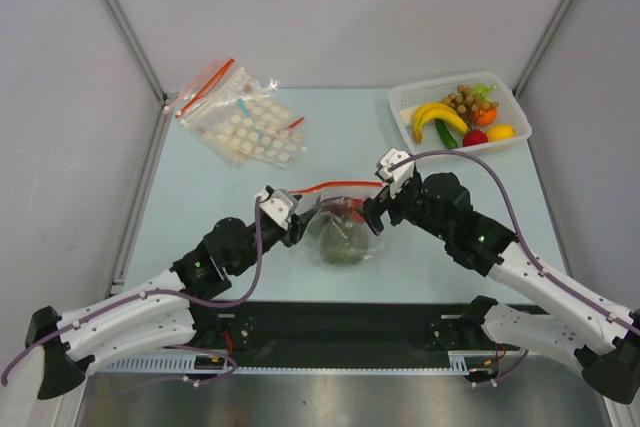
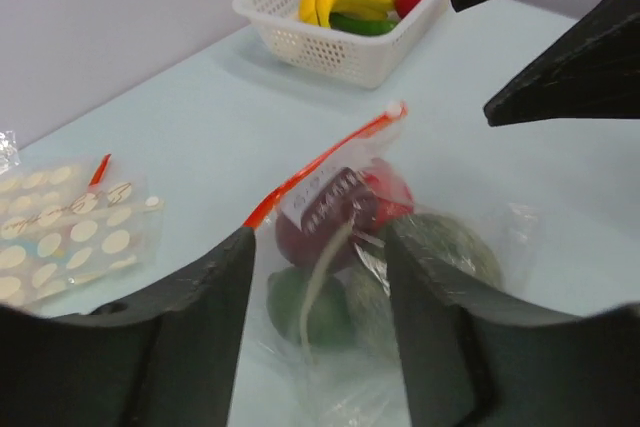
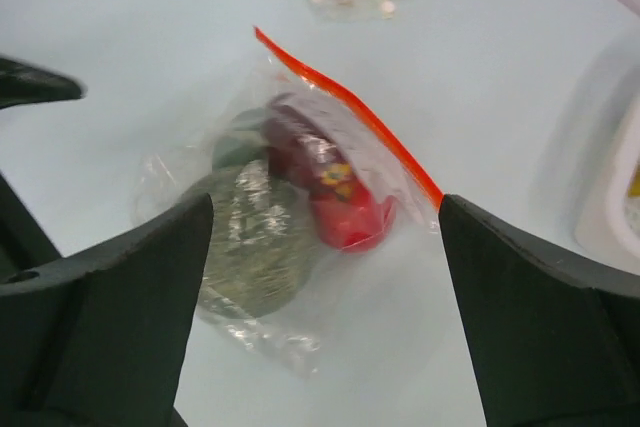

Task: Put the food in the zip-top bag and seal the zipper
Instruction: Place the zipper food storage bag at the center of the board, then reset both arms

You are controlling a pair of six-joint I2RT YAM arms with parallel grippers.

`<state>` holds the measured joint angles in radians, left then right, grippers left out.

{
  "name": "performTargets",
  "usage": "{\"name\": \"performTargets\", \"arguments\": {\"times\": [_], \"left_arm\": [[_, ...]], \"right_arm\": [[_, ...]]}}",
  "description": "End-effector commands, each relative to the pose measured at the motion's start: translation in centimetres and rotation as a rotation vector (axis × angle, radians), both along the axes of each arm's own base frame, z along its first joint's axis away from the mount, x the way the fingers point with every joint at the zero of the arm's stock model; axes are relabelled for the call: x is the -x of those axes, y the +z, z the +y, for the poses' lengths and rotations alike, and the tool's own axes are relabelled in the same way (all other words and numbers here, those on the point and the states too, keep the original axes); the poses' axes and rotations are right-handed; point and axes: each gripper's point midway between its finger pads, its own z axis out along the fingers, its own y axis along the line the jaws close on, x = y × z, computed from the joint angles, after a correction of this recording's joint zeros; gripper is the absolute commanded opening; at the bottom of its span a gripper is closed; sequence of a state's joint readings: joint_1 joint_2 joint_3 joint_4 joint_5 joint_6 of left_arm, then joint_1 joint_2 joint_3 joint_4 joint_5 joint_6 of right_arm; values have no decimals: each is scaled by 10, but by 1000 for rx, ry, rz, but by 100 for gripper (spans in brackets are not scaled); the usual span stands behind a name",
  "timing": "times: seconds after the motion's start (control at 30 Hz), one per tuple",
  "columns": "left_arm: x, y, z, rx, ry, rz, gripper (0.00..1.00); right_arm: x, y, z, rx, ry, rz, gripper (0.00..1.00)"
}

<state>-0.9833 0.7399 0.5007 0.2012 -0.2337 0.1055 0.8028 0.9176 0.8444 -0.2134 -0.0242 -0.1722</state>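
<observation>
The zip-top bag (image 1: 340,229) lies at the table's middle near the arms, its red zipper (image 1: 340,187) along the far edge. Inside it are the grey-green ball (image 3: 250,242), the shiny red fruit (image 3: 352,215), the dark red piece (image 2: 315,222) and the dark green ball (image 2: 305,307). My left gripper (image 1: 298,227) is open at the bag's left side; its fingers (image 2: 190,317) are well above the bag. My right gripper (image 1: 376,213) is open wide at the bag's right end, its fingers (image 3: 130,277) well above the bag. The zipper also shows in both wrist views (image 2: 320,162) (image 3: 350,112).
A white basket (image 1: 512,112) at the back right holds yellow bananas (image 1: 437,117), a brown grape bunch and other toy produce. Clear disc-patterned bags (image 1: 245,122) lie at the back left. Metal frame posts stand at the table's far corners.
</observation>
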Motion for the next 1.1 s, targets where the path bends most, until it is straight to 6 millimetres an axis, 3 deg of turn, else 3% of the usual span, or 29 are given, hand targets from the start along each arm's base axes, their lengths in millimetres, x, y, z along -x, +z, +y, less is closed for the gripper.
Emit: {"name": "performTargets", "arguments": {"times": [0.0,0.07,0.1,0.13,0.27,0.47,0.53,0.57,0.67,0.77,0.97,1.07], "left_arm": [[1,47,13,161,37,-78,63],[-1,51,26,216,94,-75,77],[0,51,33,244,111,-77,93],[1,52,37,276,128,-64,100],[-7,45,65,380,280,-3,100],[-7,40,68,432,307,66,100],[-7,35,65,482,303,91,100],[-8,25,64,486,312,108,100],[-11,20,58,488,301,128,100],[-17,12,57,435,338,148,100],[-19,10,63,439,374,154,100],[-19,8,60,431,360,156,100]], "right_arm": [[-23,55,-17,-262,-219,-83,100],[-33,70,-33,-393,-373,-48,100],[-41,74,-51,-490,-522,-7,100],[-43,69,-56,-474,-559,14,100],[-52,61,-68,-482,-667,29,100],[-59,59,-99,-621,-886,27,100],[-57,58,-99,-639,-882,37,100],[-53,61,-93,-663,-843,57,100],[-45,66,-74,-676,-715,95,100],[-39,67,-65,-588,-617,62,100],[-42,59,-80,-602,-687,29,100],[-43,65,-78,-648,-673,11,100]]}}
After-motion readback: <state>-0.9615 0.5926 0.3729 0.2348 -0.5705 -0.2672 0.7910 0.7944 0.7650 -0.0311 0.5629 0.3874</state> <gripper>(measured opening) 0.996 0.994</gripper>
